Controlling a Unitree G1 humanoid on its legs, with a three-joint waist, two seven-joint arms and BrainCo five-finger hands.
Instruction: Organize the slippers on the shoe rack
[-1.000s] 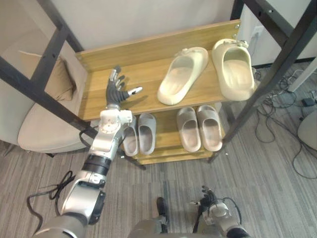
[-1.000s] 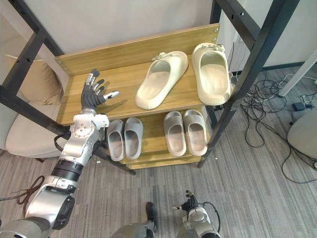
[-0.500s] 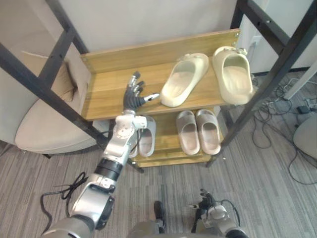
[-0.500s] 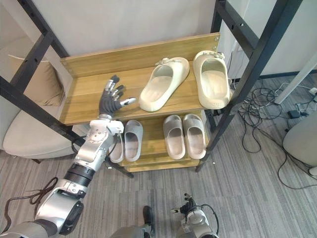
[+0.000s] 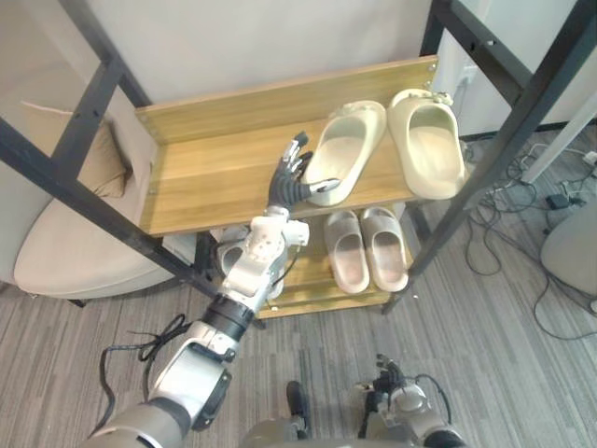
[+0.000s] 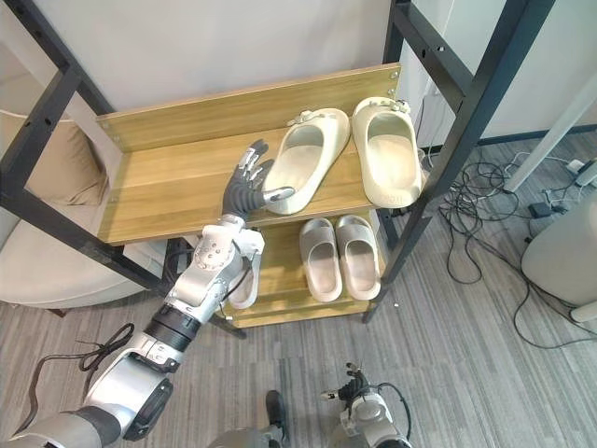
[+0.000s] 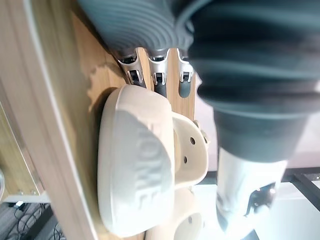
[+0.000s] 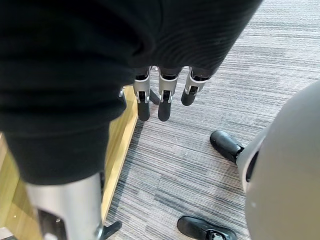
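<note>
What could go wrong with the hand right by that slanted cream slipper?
The left hand is open at the heel of the slanted cream slipper, which lies close to the front edge of the top shelf; a clumsy nudge might tip it off. Swinging it straight could also bump the neighbouring cream slipper, whose heel also sits near that edge.

You've got grey striped carpet (image 5: 504, 364) across the bottom, a plain pale wall (image 5: 242, 37) along the top, a beige chair (image 5: 65, 266) with a tan cushion (image 5: 98, 168) at left, and loose cables (image 6: 471, 210) at right.
</note>
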